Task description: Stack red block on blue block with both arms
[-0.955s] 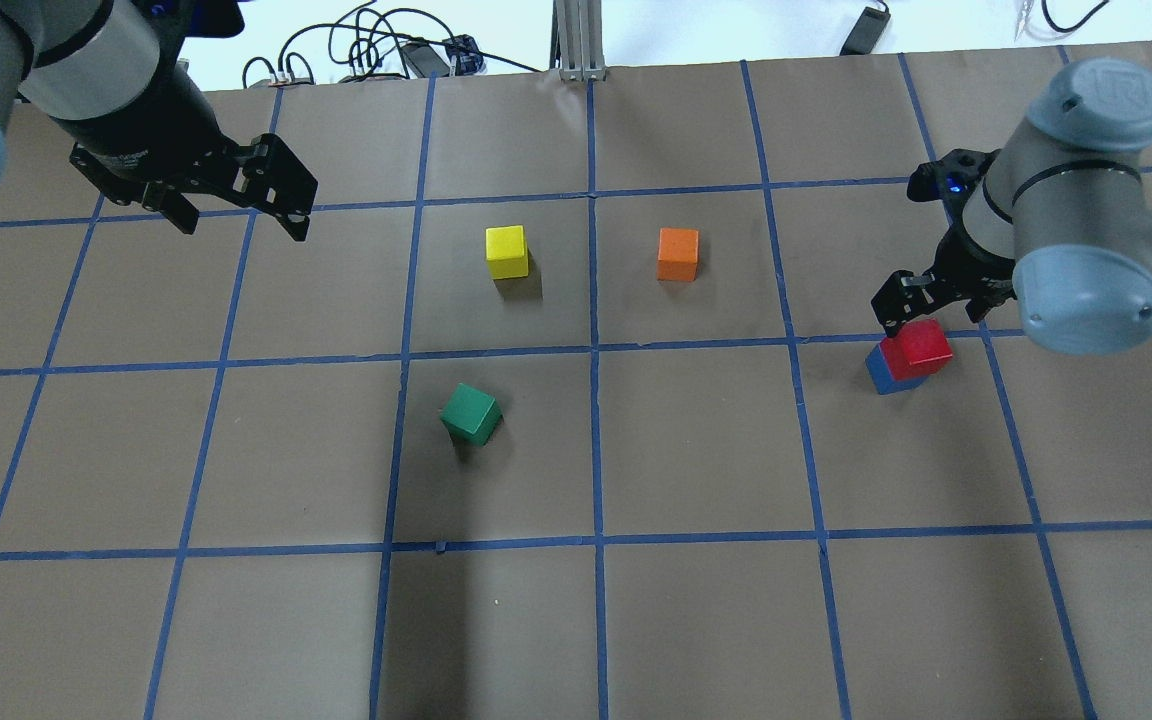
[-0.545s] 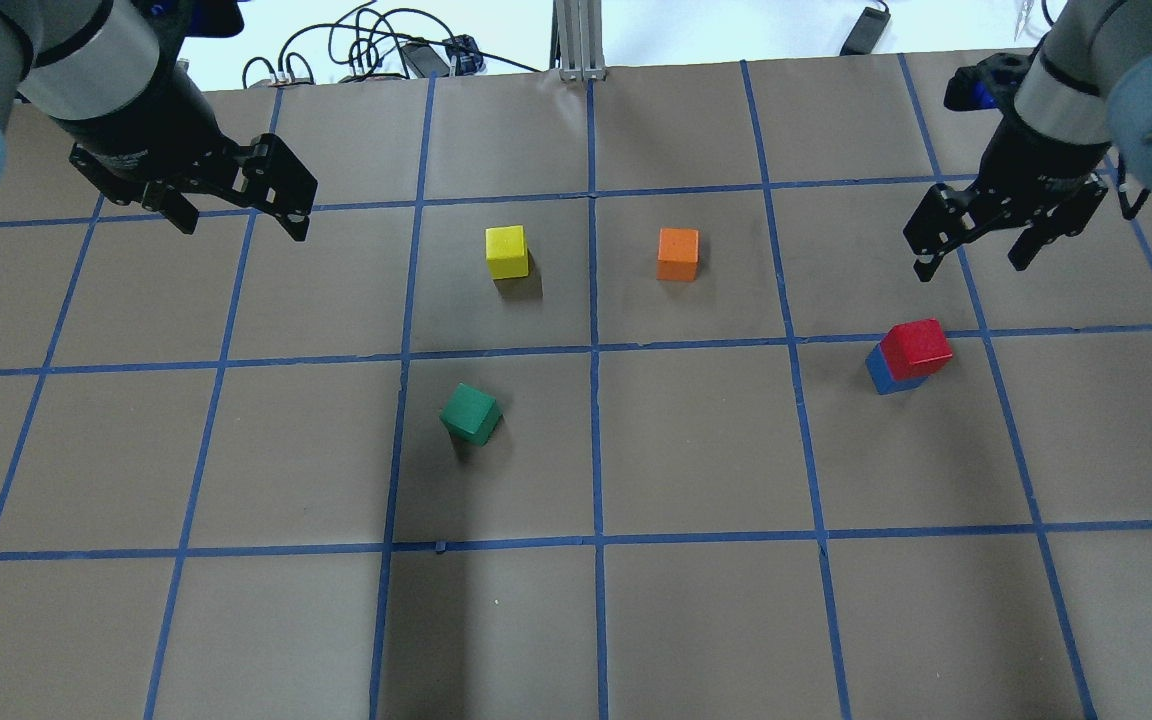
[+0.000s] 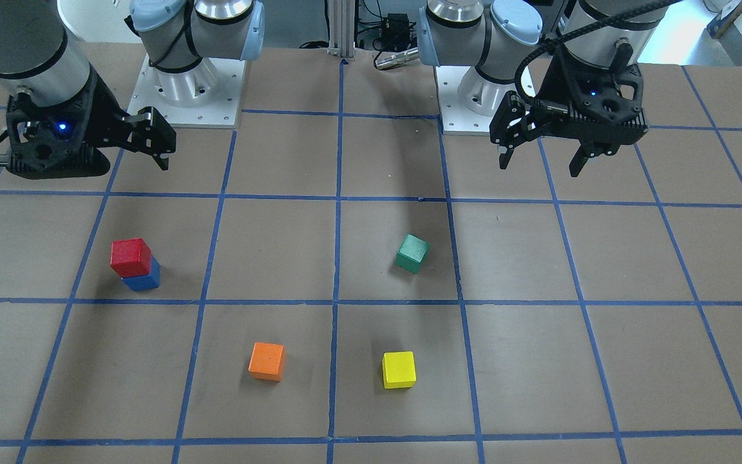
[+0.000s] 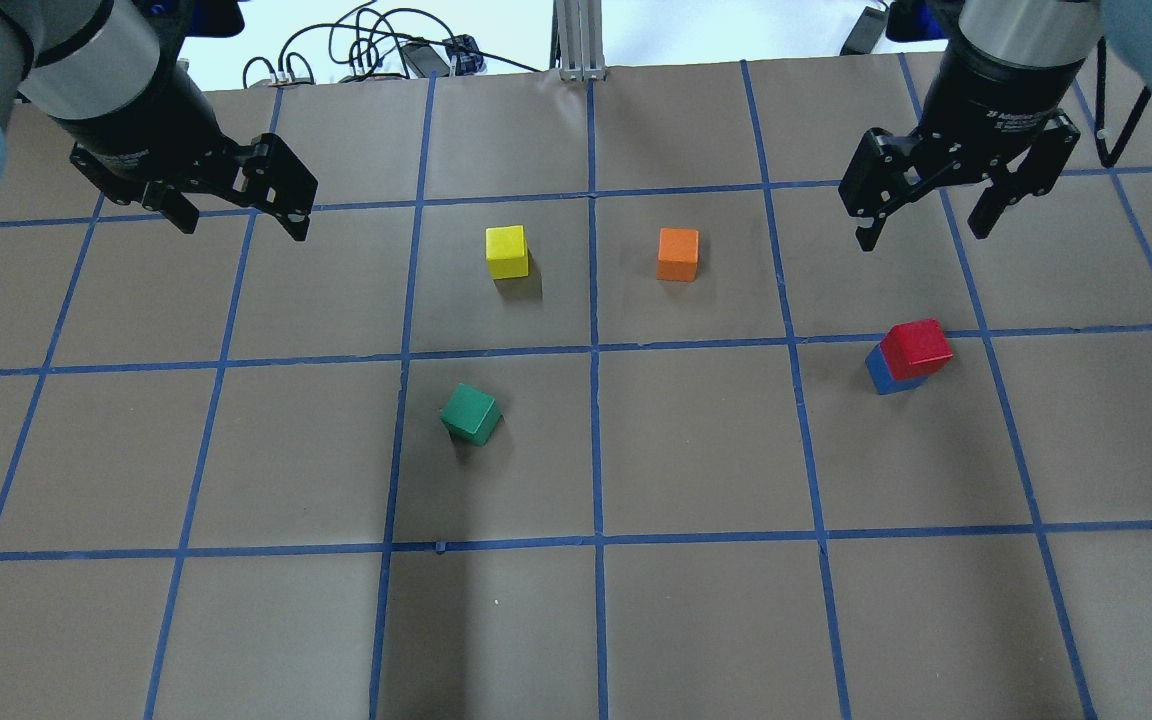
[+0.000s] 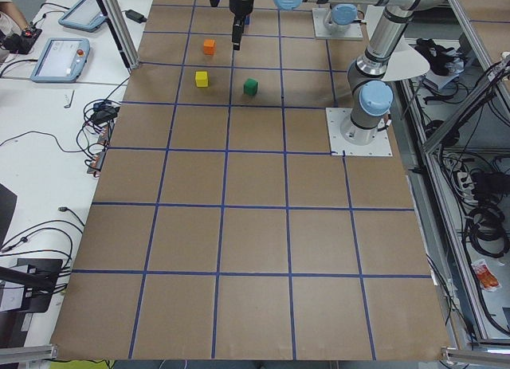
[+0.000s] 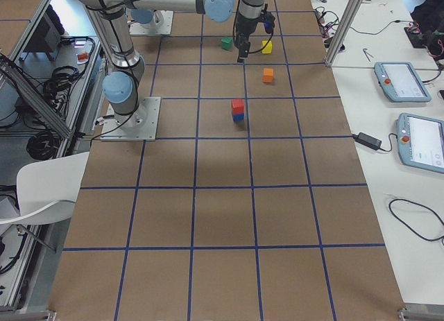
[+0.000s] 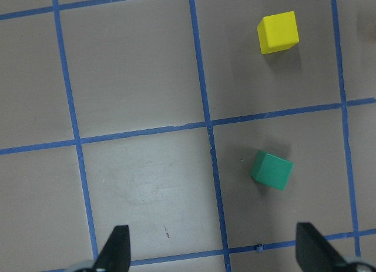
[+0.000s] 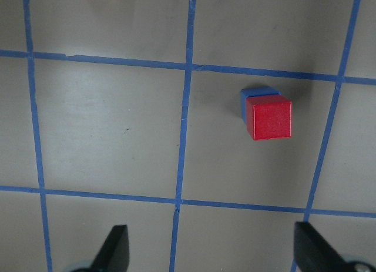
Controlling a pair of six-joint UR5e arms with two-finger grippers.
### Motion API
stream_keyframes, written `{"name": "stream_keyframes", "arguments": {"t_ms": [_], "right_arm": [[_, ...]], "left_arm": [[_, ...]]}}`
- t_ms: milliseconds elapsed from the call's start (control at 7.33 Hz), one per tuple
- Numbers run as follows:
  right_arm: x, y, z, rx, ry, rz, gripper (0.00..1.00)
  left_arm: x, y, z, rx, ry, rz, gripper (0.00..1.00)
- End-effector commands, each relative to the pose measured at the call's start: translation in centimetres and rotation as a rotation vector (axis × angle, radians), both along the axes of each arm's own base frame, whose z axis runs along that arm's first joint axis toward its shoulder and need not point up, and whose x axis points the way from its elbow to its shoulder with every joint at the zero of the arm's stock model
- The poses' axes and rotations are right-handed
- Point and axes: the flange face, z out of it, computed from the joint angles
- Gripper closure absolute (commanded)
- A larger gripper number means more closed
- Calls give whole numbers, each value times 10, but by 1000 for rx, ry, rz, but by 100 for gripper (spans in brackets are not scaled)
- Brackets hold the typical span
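Observation:
The red block (image 4: 916, 346) sits on top of the blue block (image 4: 878, 374), slightly offset, on the right side of the table. The stack also shows in the front view, red block (image 3: 130, 256) on blue block (image 3: 142, 281), and in the right wrist view (image 8: 271, 119). My right gripper (image 4: 924, 232) is open and empty. It hangs above the table, beyond the stack and apart from it. My left gripper (image 4: 241, 228) is open and empty, high at the far left. It also shows in the front view (image 3: 538, 166).
A yellow cube (image 4: 506, 250) and an orange cube (image 4: 677, 253) stand in the far middle squares. A green cube (image 4: 470, 413) sits turned, nearer the middle. Cables (image 4: 366, 55) lie past the table's far edge. The arm bases (image 3: 184, 96) stand on the robot's side.
My right gripper has lifted away from the red block and moved toward the far edge. The red block stays on the blue block. The left arm has not moved.

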Motion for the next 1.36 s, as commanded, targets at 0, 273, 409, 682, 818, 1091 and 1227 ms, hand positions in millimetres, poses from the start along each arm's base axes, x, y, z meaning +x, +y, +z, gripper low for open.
{"name": "stream_keyframes", "arguments": {"t_ms": [0, 273, 409, 682, 818, 1091, 1227], "right_arm": [[4, 4, -1, 9, 7, -6, 0], [7, 14, 7, -5, -1, -22, 0], [6, 17, 5, 3, 2, -22, 0], [7, 31, -5, 15, -3, -23, 0], [7, 32, -1, 6, -3, -23, 0], [7, 35, 2, 5, 6, -20, 0], [8, 35, 2, 6, 2, -20, 0]], "left_arm": [[0, 0, 0, 0, 0, 0, 0], [0, 0, -1, 2, -1, 0, 0], [0, 1, 1, -1, -2, 0, 0], [0, 0, 0, -1, -2, 0, 0], [0, 1, 1, -1, -2, 0, 0], [0, 1, 1, -1, -2, 0, 0], [1, -1, 0, 0, -2, 2, 0]]}}
